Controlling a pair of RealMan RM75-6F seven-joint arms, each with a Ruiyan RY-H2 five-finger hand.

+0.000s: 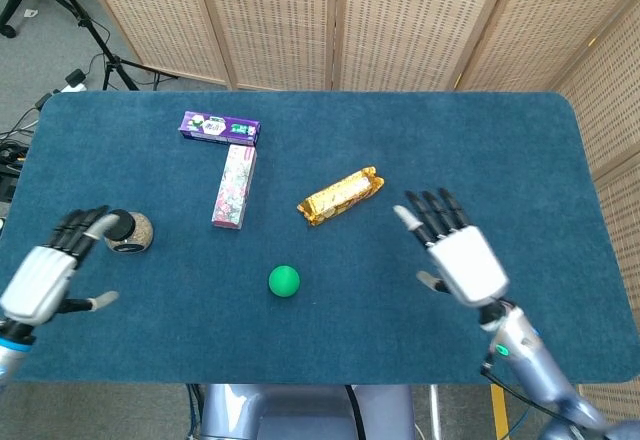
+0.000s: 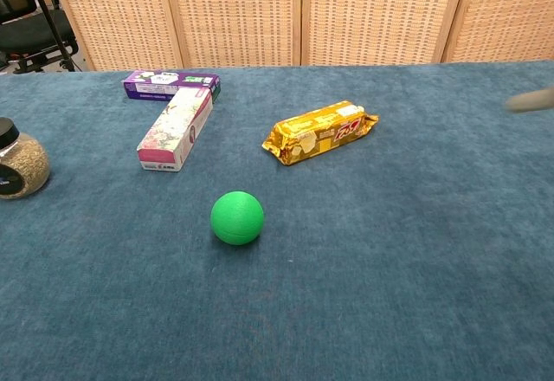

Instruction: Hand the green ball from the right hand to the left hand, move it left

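Both hands are hovering empty with fingers spread, the green ball (image 1: pixel 284 281) sitting between them, nearer the right hand (image 1: pixel 459 256) than the left hand (image 1: pixel 47 276).

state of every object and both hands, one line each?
green ball: free on the table, untouched
left hand: holds nothing, fingers spread
right hand: holds nothing, fingers spread
jar: upright, lid on
gold snack pack: lying flat, sealed
purple box: lying flat
floral box: lying flat

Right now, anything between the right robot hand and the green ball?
Nothing. In the head view, only bare blue table cloth lies between the open right robot hand and the green ball.
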